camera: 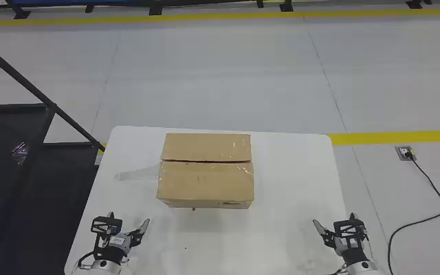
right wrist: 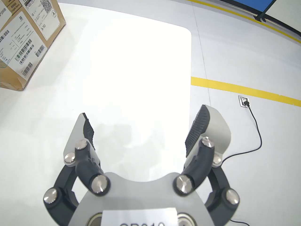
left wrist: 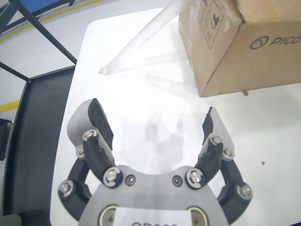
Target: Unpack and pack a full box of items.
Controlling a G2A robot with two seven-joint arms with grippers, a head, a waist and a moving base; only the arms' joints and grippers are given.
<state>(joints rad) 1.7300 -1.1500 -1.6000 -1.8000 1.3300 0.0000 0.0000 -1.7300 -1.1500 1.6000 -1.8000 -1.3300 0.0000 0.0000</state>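
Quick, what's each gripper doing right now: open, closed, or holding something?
Left gripper: open, holding nothing.
Right gripper: open, holding nothing.

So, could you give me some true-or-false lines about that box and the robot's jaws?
The cardboard box is closed on top. True.
The box stands on the floor. False: it stands on the white table.
A strip of clear tape trails loose from the box. True.
The left gripper has its jaws shut on the box. False: they are open, apart from the box.
The right gripper has open jaws holding nothing. True.
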